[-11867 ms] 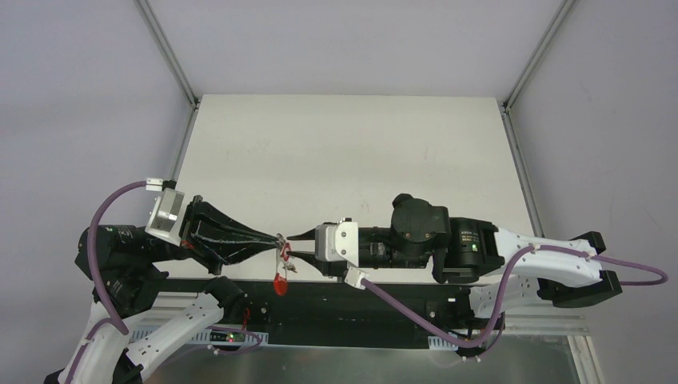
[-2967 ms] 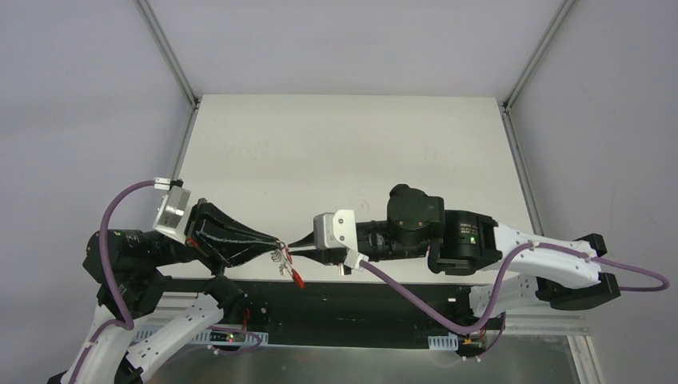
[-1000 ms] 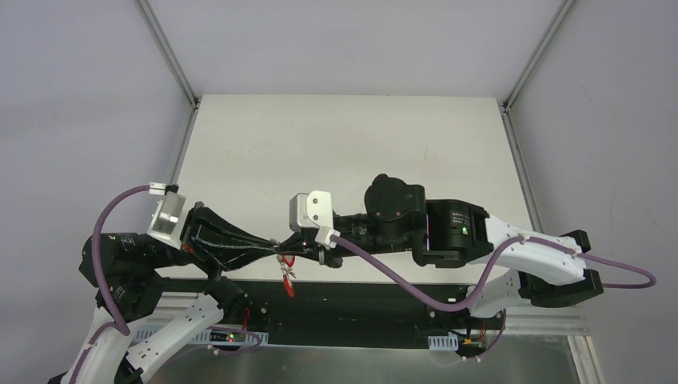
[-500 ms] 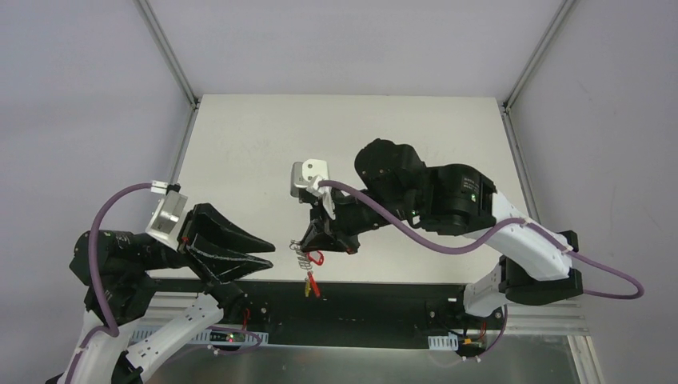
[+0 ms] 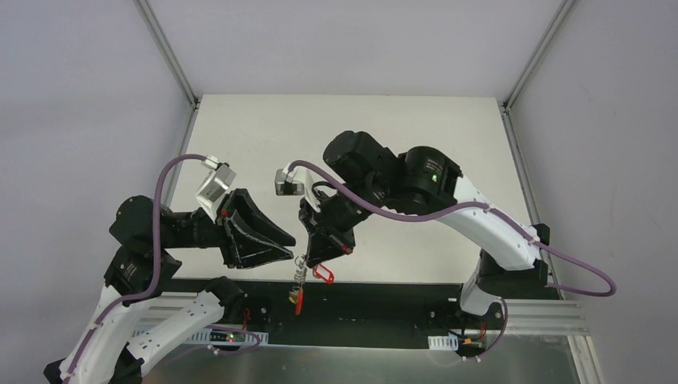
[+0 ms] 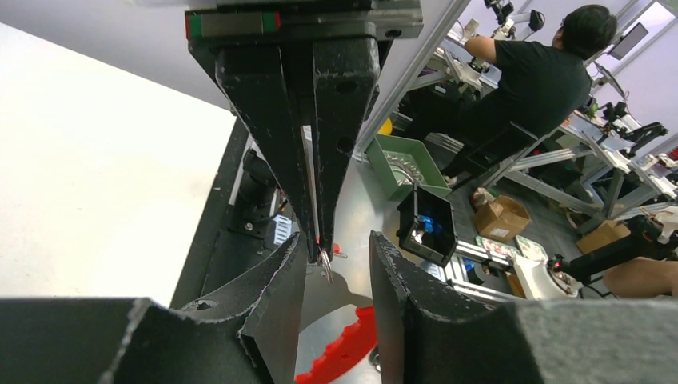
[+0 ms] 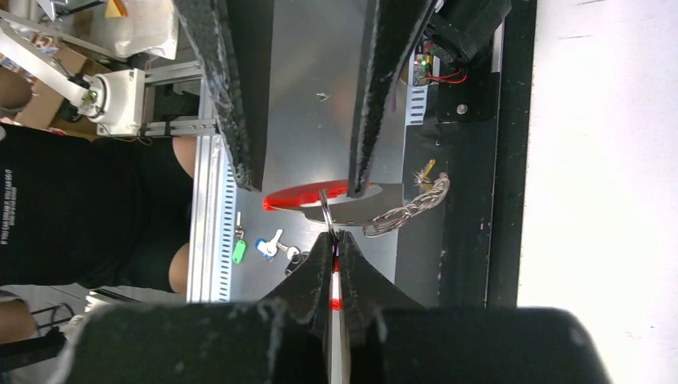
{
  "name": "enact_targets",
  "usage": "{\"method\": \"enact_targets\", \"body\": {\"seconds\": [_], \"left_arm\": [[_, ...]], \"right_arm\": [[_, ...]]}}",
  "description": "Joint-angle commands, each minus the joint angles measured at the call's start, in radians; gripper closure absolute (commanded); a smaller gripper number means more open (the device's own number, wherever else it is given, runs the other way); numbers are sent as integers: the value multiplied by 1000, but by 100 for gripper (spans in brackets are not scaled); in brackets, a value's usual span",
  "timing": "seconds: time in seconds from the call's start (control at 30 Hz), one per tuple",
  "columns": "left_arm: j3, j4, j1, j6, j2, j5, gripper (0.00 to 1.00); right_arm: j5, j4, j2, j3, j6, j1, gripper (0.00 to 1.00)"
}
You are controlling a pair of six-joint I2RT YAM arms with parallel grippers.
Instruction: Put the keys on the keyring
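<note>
1. Here, the right gripper (image 7: pixel 334 238) has its fingers pressed tight together, pinching a thin silvery keyring (image 7: pixel 325 210) at the very tips; the ring shows edge-on, so I cannot tell how deep it sits.
2. The keys (image 5: pixel 300 276) hang in a small bunch just below that pinch, beside a thick red loop (image 7: pixel 300 197), with a small tag (image 5: pixel 297 300) dangling lowest; the bunch is in the air at the near edge of the table (image 5: pixel 360 128), over the dark rail (image 5: pixel 384 300) rather than the white top.
3. The left gripper (image 6: pixel 336 248) is spread, one finger on each side of the right one's tips; it holds nothing, and both fingers are clear of the red loop.
4. The step in hand seems to be the left gripper taking hold of a key or the ring to thread it; whether any key is fully on the ring I cannot tell.
5. What could go wrong:
   - the tip-only pinch on thin wire may slip or twist, and the bunch would drop past the table edge;
   - the left fingers may close on the red loop instead of a key, since the pieces crowd together;
   - the two sets of fingers are near enough to knock, which would set the bunch swinging.
</note>
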Motion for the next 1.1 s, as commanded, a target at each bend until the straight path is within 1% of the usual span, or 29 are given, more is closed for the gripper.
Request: {"method": "enact_targets", "body": {"seconds": [0.0,0.43,0.67,0.87,1.07], "left_arm": [[-3,-5,-3,-33,20,42,67],[7,-88,-3,-7,52,50,68],[11,-97,-4,5,58,54,69],[15,-110,-3,14,63,57,73],[15,-120,-3,19,68,64,82]], "right_arm": [[-60,13,-23,26,64,-18,100],[-89,30,6,60,97,-56,100],[-88,28,26,69,105,-61,100],[-87,22,36,75,105,-62,100],[-81,21,41,71,105,-62,100]]}}
